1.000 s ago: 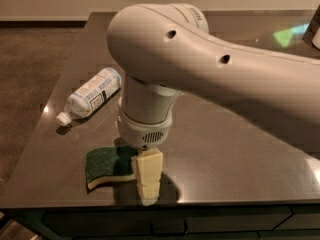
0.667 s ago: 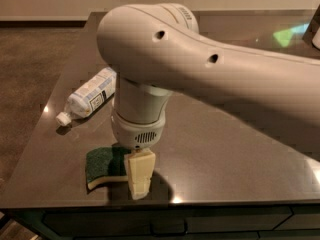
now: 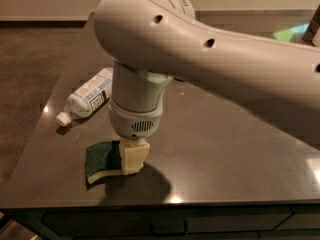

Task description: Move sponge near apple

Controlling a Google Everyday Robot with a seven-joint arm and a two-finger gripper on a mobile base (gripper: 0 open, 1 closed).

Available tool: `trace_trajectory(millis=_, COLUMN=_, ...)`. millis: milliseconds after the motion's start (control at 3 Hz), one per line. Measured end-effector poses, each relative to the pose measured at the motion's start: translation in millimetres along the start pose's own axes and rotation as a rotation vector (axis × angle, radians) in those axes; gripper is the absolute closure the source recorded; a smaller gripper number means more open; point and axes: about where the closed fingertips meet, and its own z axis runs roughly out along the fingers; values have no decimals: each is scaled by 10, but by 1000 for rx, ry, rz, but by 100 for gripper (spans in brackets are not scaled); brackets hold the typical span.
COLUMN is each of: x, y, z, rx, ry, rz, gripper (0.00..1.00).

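Note:
The sponge (image 3: 102, 160) lies flat near the front left of the dark table (image 3: 225, 154), its dark green top up and a pale yellow layer along its front edge. My gripper (image 3: 132, 158) points straight down from the thick white arm (image 3: 200, 49) and sits low at the sponge's right end, touching or overlapping it. The gripper hides the sponge's far right part. The apple is out of view, or hidden behind the arm.
A plastic bottle (image 3: 88, 97) with a white cap lies on its side at the table's left, behind the sponge. The table's front edge (image 3: 170, 202) runs just below the sponge, and the left edge is close. Brown floor lies to the left.
The arm has moved left. The gripper, which stood just right of the sponge, is now against the sponge's right end. The sponge has shifted back slightly; the bottle has not moved.

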Motion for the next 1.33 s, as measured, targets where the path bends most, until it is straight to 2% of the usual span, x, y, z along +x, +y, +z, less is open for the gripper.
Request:
trace_trajectory(millis=333, x=74, y=-228, z=-161, rx=17, ry=-12, rz=60, gripper=87)
trace_trajectory(millis=667, x=318, y=-664, z=-364, rx=51, ry=-23, rz=167, gripper=100)
trace_trajectory(millis=1000, x=803, y=-1169, z=-500, rx=101, ry=1, rz=279, gripper=100)
trace_trajectory(millis=1333, x=1336, y=-1523, z=-573, rx=139, ry=36, rz=366, gripper=100)
